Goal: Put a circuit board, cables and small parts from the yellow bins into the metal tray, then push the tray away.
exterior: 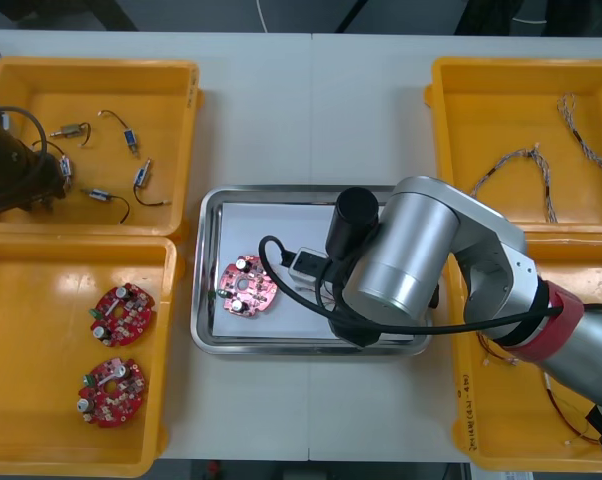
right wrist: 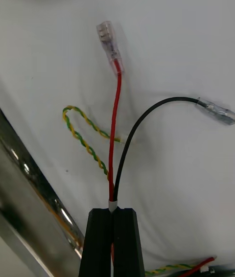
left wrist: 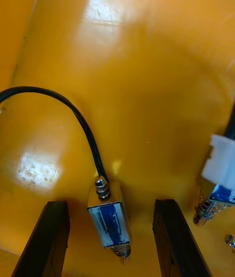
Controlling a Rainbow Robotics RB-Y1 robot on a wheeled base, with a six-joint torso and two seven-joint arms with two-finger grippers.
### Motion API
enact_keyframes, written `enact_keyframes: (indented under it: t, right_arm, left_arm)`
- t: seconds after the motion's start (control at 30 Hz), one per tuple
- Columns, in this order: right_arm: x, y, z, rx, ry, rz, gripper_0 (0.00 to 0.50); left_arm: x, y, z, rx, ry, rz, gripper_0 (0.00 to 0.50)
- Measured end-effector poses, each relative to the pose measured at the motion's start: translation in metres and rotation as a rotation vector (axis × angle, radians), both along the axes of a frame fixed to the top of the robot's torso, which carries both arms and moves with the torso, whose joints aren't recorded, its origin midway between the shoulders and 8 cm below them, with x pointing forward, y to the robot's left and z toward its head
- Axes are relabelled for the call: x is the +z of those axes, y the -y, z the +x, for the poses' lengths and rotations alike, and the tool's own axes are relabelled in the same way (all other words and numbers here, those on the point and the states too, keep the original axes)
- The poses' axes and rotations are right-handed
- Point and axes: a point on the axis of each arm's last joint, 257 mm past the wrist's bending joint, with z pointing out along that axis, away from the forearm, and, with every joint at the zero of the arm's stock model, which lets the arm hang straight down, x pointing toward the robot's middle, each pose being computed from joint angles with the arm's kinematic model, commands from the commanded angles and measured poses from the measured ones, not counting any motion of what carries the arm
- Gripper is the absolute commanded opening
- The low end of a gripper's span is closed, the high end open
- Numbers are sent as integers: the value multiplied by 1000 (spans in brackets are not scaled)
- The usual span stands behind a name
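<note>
In the right wrist view my right gripper (right wrist: 112, 216) is shut on a red and yellow cable (right wrist: 115, 120), a bundle of red, black and twisted yellow-green wires with clear plugs. The cable trails over the white inside of the metal tray (right wrist: 29, 194). From the front, my right arm (exterior: 411, 260) covers the tray (exterior: 206, 330), where a round red circuit board (exterior: 246, 290) lies. My left gripper (left wrist: 110, 203) is open low in the far left yellow bin (exterior: 101, 75), with a fingertip on each side of a small metal part (left wrist: 110, 218) with a blue label and a black lead.
Several more small metal parts (exterior: 121, 130) lie in the far left bin. Two circuit boards (exterior: 121, 312) sit in the near left bin (exterior: 41, 270). Twisted cables (exterior: 536, 170) lie in the far right bin, and red and yellow cables (exterior: 561, 410) in the near right one.
</note>
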Motion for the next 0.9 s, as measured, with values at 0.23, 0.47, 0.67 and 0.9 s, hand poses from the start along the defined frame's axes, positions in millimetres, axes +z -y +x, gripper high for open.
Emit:
enact_keyframes:
  t: [0.23, 0.47, 0.67, 0.9]
  right_arm:
    - [-6, -3, 10, -15, 17, 14, 0]
    - [-8, -2, 9, -13, 15, 6, 375]
    - [-6, 10, 12, -36, 30, -35, 500]
    - [6, 6, 12, -19, 67, -36, 500]
  left_arm:
    - [0, 1, 1, -55, -3, 23, 0]
    - [0, 3, 1, -57, -2, 15, 0]
    - [2, 11, -7, -74, -40, 15, 0]
    - [27, 28, -15, -109, -58, -5, 0]
